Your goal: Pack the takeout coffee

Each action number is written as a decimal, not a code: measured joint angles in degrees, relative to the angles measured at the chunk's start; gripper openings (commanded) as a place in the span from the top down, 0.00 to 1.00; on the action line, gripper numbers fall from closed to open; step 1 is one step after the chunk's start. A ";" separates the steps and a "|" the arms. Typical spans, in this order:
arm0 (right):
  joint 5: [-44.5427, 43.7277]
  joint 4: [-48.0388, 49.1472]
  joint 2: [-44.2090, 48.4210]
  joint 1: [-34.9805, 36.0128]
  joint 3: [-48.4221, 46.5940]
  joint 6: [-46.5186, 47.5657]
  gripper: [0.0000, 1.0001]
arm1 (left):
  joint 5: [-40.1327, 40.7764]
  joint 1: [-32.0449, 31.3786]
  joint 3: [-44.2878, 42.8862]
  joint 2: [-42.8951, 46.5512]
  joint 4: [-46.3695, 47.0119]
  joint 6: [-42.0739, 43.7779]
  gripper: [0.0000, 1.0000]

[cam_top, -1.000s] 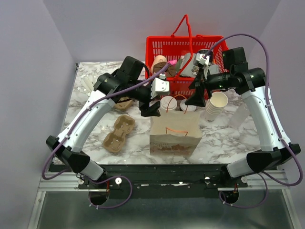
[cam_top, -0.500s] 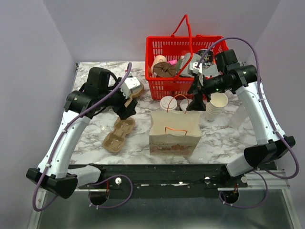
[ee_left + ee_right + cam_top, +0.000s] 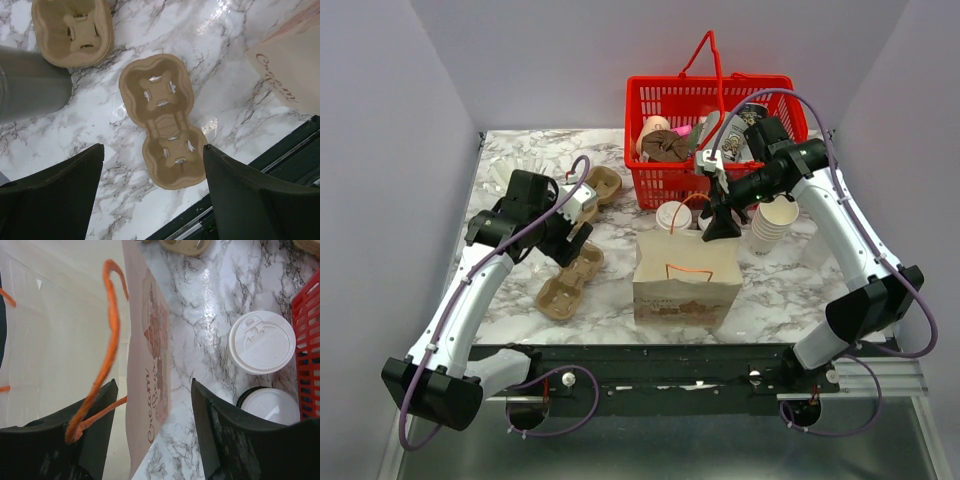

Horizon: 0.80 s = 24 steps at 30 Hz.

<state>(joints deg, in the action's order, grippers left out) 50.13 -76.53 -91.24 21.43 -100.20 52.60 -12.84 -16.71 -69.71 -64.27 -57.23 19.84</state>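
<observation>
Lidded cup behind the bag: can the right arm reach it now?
Probably yes: the right tool hangs open over the bag rim, the cup close beside it, lid uncovered. The basket crowds its far side.

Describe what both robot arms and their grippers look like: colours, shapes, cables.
The left arm and right arm have smooth, curved white link shells joined by bulky black joints. A thin purple cable loops loosely along each. The left gripper and right gripper are matte black, each with two broad wedge-shaped fingers. No markings are legible.
</observation>
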 measured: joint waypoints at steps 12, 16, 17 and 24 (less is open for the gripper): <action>-1.99 -0.07 -0.48 1.18 1.33 3.45 0.58 | 2.40 0.63 2.64 -0.55 0.00 0.35 0.13; -2.38 -0.04 -0.48 1.18 1.33 4.02 0.71 | 2.38 0.63 2.64 -1.40 -0.61 1.22 0.13; -2.45 -0.07 -0.48 1.18 1.33 3.96 0.77 | 2.21 0.63 2.64 -1.42 -0.94 1.77 0.13; -2.84 -0.09 -0.63 1.18 -0.70 3.93 0.92 | -1.16 0.63 5.35 0.00 -2.71 8.90 0.13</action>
<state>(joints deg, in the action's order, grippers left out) 47.29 -76.62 -91.88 22.61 -100.90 56.53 -14.00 -16.08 -64.36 -64.27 -59.94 28.73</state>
